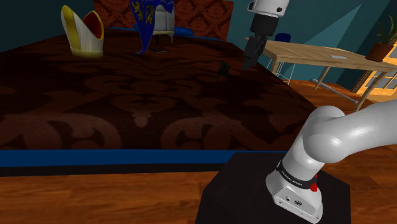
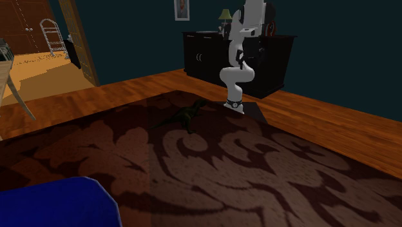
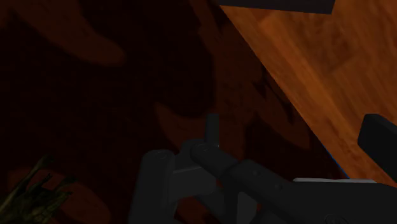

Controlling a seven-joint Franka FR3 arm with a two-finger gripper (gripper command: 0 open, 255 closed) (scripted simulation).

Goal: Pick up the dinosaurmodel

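Standing near the bed (image 2: 270, 174) edge is the dinosaur model (image 2: 187, 117).

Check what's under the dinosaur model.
The dinosaur model stands on the dark patterned bed cover, near its edge by the wooden floor. The bed cover right beneath its feet is covered by the model.

Writing: nothing legible.
Black band (image 1: 294, 177) low on the arm (image 1: 337, 133), well below the gripper (image 1: 250, 62) and nearer the camera in the shoulder view, carries a line of pale lettering, too fine to read. Just under it, on the white base housing (image 1: 285, 191), a small dark mark (image 1: 297, 201), possibly a logo; cannot make it out either.
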